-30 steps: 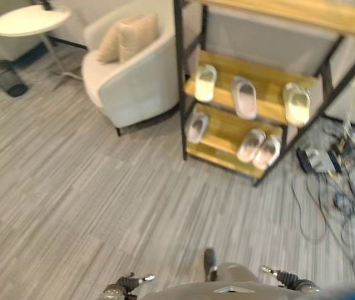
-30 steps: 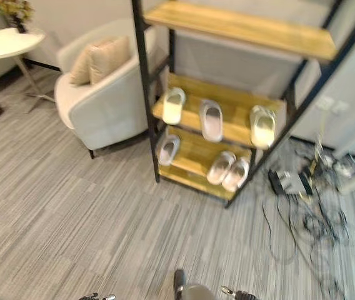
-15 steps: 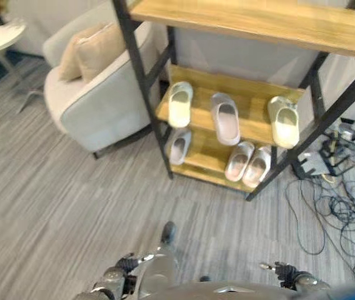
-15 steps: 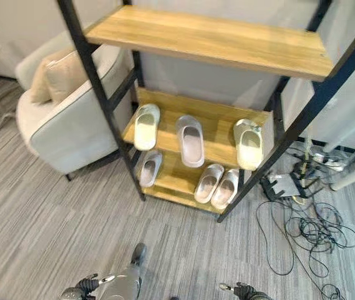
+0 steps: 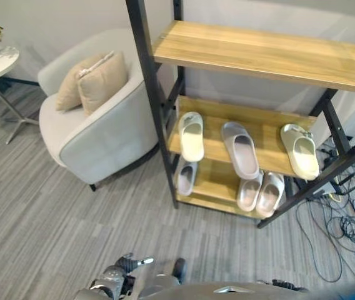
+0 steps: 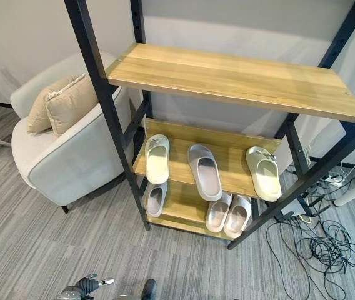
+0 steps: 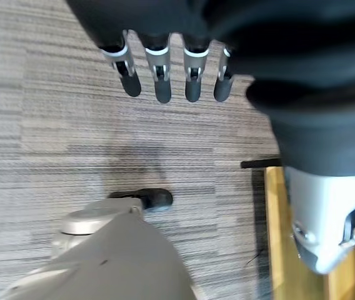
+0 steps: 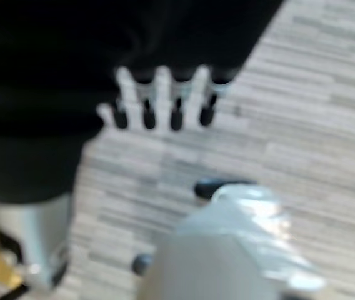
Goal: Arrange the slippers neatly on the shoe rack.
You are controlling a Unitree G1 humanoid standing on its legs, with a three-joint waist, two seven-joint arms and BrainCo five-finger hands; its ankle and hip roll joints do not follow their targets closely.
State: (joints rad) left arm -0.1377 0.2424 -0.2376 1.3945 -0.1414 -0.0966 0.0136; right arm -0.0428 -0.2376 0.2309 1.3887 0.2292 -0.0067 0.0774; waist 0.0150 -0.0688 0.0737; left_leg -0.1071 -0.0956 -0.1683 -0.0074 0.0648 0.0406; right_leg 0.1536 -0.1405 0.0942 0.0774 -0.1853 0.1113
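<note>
You are at the approach step: the rack stands in front of you, and nothing is in either hand. The left hand hangs over the floor with its fingers straight and apart, holding nothing. The right hand also hangs over the floor, fingers straight, empty.

The slippers are all on the rack, well apart from both hands. On the middle shelf lie a cream slipper, a pink slipper that is turned a little, and a second cream slipper at the far end. On the bottom shelf a grey slipper lies alone and a pink pair lies together.

I judge that the next move asks you to come closer and lower a hand to the middle shelf, probably to bring the two cream ones together.
</note>
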